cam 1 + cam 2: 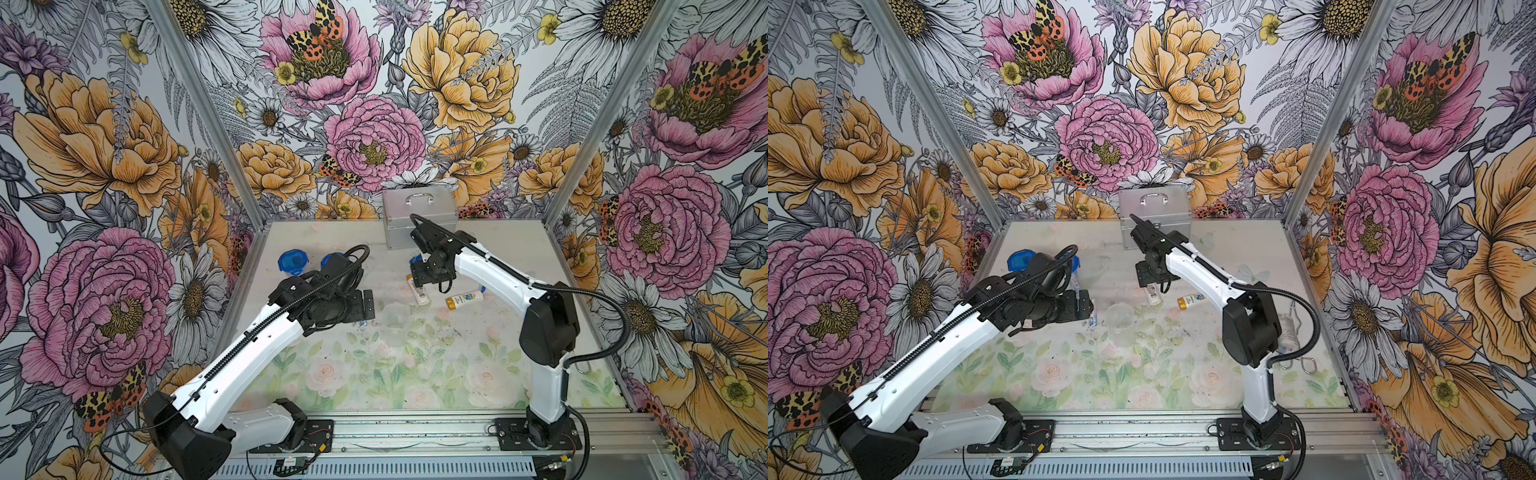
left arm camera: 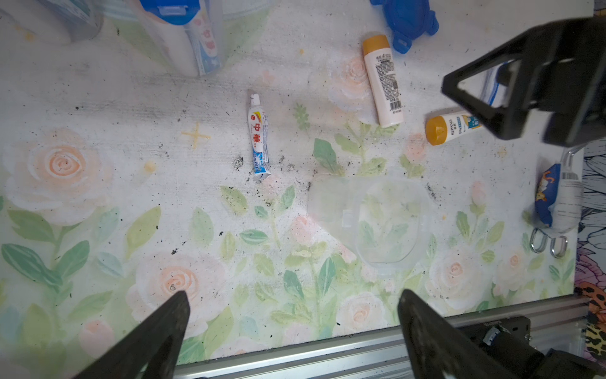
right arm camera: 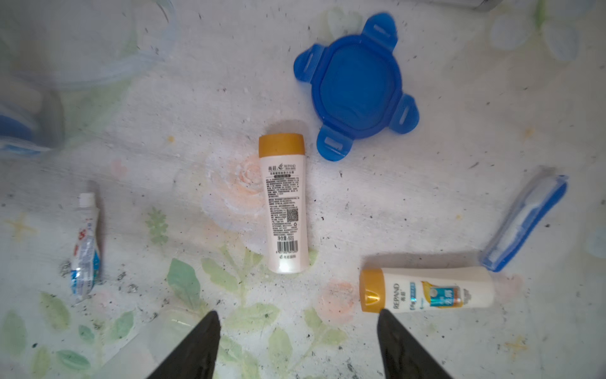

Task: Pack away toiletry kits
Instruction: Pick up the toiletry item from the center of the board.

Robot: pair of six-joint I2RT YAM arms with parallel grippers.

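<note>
Hovering left of frame centre in both top views with left end effector (image 1: pixel 368 304) gaping wide, empty; holding right end effector (image 3: pixel 297 312) parted, gripping nothing, near the lying bottle (image 3: pixel 287 203).

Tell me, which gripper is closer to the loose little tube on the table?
Left. The left gripper hovers open, just beside the tube. The right gripper is farther away, over a bottle.

A silver metal case with a handle (image 1: pixel 1154 216) stands at the back. A white bottle with a yellow-orange cap (image 1: pixel 1191 301) lies near a clear plastic cup (image 1: pixel 1120 318); a blue clip-tab lid (image 1: pixel 1018 259) lies right beside the bottle's cap end.
</note>
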